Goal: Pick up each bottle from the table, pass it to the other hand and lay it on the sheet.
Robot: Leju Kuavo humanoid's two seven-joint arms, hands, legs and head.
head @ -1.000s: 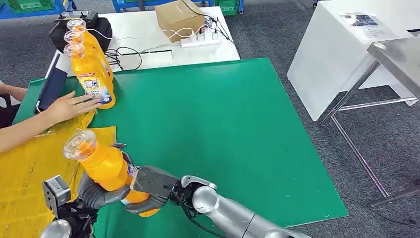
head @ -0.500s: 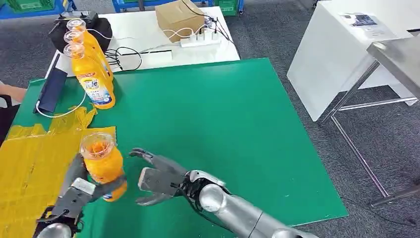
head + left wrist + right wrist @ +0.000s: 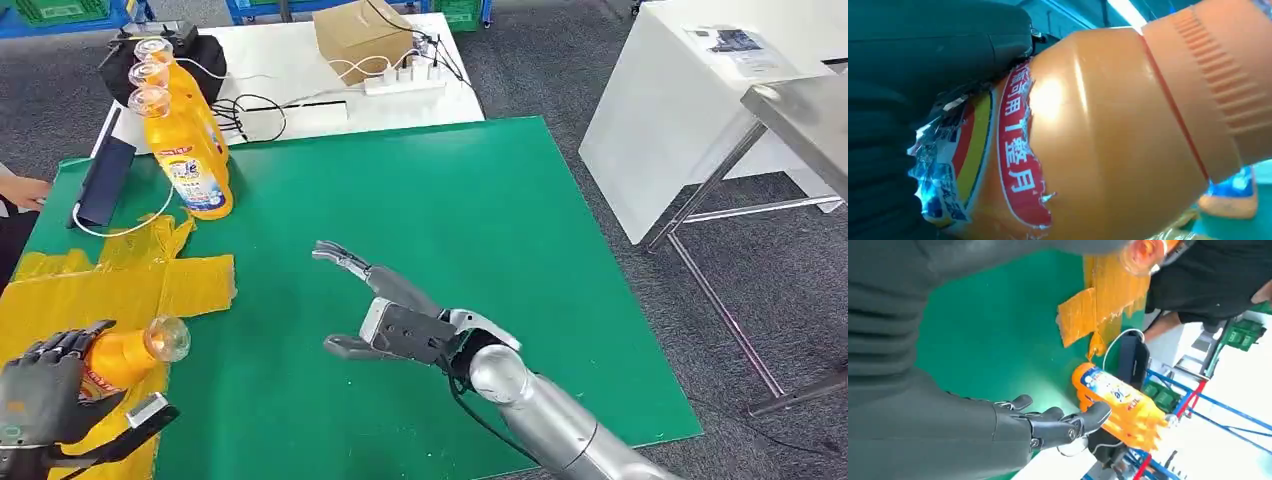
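Here the left hand (image 3: 40,400) has its dark fingers (image 3: 60,348) wrapped round the body of an orange bottle (image 3: 125,355), which lies tilted on its side over the yellow sheet (image 3: 70,300) with its clear cap toward the table's middle. Its torn red-and-yellow label (image 3: 998,160) carries white Chinese characters, close up in the left wrist view. The right hand (image 3: 375,305) hovers over the green table (image 3: 450,220) with fingers spread, holding nothing, while three more orange bottles (image 3: 185,140) stand in a row at the far left corner.
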